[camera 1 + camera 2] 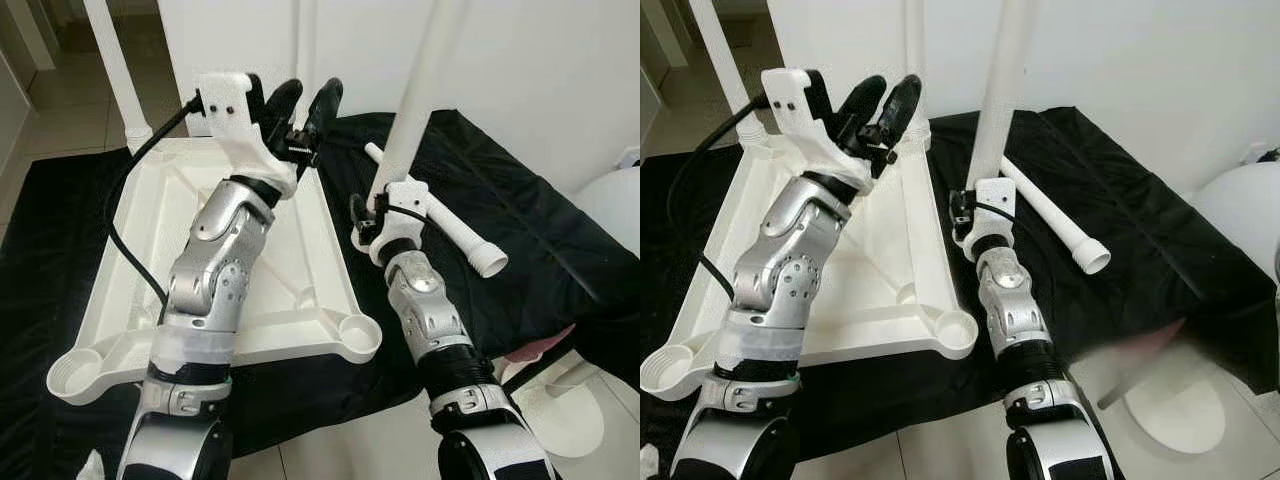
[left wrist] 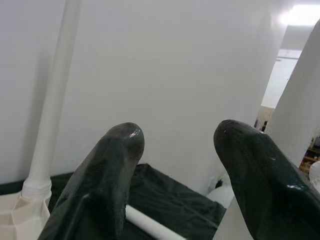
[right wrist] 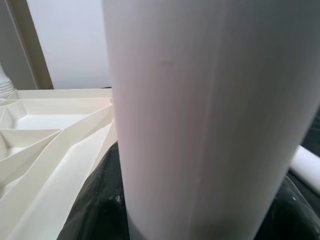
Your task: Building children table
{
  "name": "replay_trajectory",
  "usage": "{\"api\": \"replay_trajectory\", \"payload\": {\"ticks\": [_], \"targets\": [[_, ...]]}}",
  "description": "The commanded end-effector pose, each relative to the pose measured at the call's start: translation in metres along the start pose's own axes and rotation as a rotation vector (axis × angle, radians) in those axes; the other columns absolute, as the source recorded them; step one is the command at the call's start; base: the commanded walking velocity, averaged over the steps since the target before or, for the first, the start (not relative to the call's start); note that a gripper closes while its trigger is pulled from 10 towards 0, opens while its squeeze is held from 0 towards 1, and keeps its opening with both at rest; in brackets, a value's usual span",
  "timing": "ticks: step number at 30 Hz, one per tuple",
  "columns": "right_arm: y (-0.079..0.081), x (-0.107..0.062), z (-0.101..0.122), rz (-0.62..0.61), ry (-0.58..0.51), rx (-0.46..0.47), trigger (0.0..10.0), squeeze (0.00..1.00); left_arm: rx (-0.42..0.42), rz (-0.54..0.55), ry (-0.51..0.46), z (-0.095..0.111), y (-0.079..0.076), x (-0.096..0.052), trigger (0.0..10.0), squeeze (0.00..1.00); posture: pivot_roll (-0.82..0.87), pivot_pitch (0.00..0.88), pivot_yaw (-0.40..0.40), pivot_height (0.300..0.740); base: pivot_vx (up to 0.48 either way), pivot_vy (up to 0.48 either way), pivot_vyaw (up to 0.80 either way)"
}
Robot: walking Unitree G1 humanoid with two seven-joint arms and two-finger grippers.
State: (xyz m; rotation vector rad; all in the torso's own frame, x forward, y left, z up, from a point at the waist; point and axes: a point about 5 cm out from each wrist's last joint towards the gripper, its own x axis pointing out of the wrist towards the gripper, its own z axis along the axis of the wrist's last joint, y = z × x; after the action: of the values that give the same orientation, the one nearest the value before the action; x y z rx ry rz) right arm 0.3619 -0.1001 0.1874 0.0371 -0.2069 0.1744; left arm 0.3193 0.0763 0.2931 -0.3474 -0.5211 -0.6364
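The white children's table top [image 1: 150, 215] lies upside down on a black cloth [image 1: 540, 240]. Two white legs stand in its far corners: one at the far left [image 1: 112, 60], one behind my left gripper [image 1: 912, 50]. My left gripper [image 1: 303, 98] is raised over the right part of the table top, open, with nothing between its fingers [image 2: 107, 165]. My right gripper [image 1: 385, 215] is shut on a third white leg [image 1: 420, 90] and holds it upright just right of the table top. A fourth leg [image 1: 455, 228] lies on the cloth beside it. The near corner sockets [image 1: 358, 335] are open cups.
A white wall [image 1: 520, 50] stands close behind. A round white object [image 1: 620, 205] sits at the right edge, a flat white disc [image 1: 565, 410] on the tiled floor at the near right. A pinkish blur [image 1: 535, 350] lies beside the cloth's edge.
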Motion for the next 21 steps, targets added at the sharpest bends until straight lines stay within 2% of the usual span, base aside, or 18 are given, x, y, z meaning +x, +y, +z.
{"api": "replay_trajectory", "payload": {"ticks": [1,4,6,8,10,11,13,14,16,18,21], "targets": [[-0.005,-0.002,0.001,-0.013,-0.003,0.008,10.0,0.0,0.009,-0.006,0.016,0.0,0.002,-0.005,10.0,0.0,-0.02,0.021,0.003,0.74,0.0,0.0,0.0],[-0.011,-0.005,-0.001,-0.03,0.005,0.007,10.0,0.0,0.013,-0.016,0.082,-0.01,0.006,-0.016,10.0,0.0,-0.02,0.029,-0.002,0.74,0.0,0.0,0.0],[-0.012,-0.005,-0.001,-0.034,0.006,0.011,10.0,0.0,0.018,-0.016,0.1,-0.013,0.007,-0.019,10.0,0.0,-0.02,0.029,-0.002,0.74,0.0,0.0,0.0],[-0.012,-0.006,-0.001,-0.036,0.009,0.016,10.0,0.0,0.034,-0.025,0.145,-0.021,0.008,-0.029,10.0,0.0,-0.02,0.034,-0.006,0.74,0.0,0.0,0.0],[-0.012,-0.007,-0.002,-0.038,0.015,0.014,10.0,0.0,0.078,-0.051,0.207,-0.035,0.008,-0.043,10.0,0.0,-0.02,0.024,-0.005,0.74,0.0,0.0,0.0],[-0.012,-0.007,-0.002,-0.038,0.015,0.014,10.0,0.0,0.078,-0.051,0.207,-0.035,0.008,-0.043,10.0,0.0,-0.02,0.024,-0.005,0.74,0.0,0.0,0.0],[-0.011,-0.007,-0.001,-0.038,0.006,0.016,10.0,0.0,0.125,-0.057,0.262,-0.046,0.009,-0.056,10.0,0.0,-0.02,0.022,-0.006,0.74,0.0,0.0,0.0],[-0.011,-0.007,-0.001,-0.038,0.006,0.016,10.0,0.0,0.125,-0.057,0.262,-0.046,0.009,-0.056,10.0,0.0,-0.02,0.022,-0.006,0.74,0.0,0.0,0.0],[-0.008,-0.008,-0.001,-0.027,0.009,0.041,10.0,0.0,0.18,-0.072,0.307,-0.058,0.01,-0.075,10.0,0.0,-0.02,0.023,-0.012,0.74,0.0,0.0,0.0],[-0.006,-0.009,-0.001,-0.016,0.007,0.042,10.0,0.0,0.217,-0.098,0.343,-0.063,0.01,-0.085,10.0,0.0,-0.02,0.038,-0.008,0.74,0.0,0.0,0.0],[-0.005,-0.011,0.001,-0.002,0.0,0.035,10.0,0.0,0.241,-0.116,0.369,-0.065,0.009,-0.089,10.0,0.0,-0.02,0.038,-0.008,0.74,0.0,0.0,0.0]]}}
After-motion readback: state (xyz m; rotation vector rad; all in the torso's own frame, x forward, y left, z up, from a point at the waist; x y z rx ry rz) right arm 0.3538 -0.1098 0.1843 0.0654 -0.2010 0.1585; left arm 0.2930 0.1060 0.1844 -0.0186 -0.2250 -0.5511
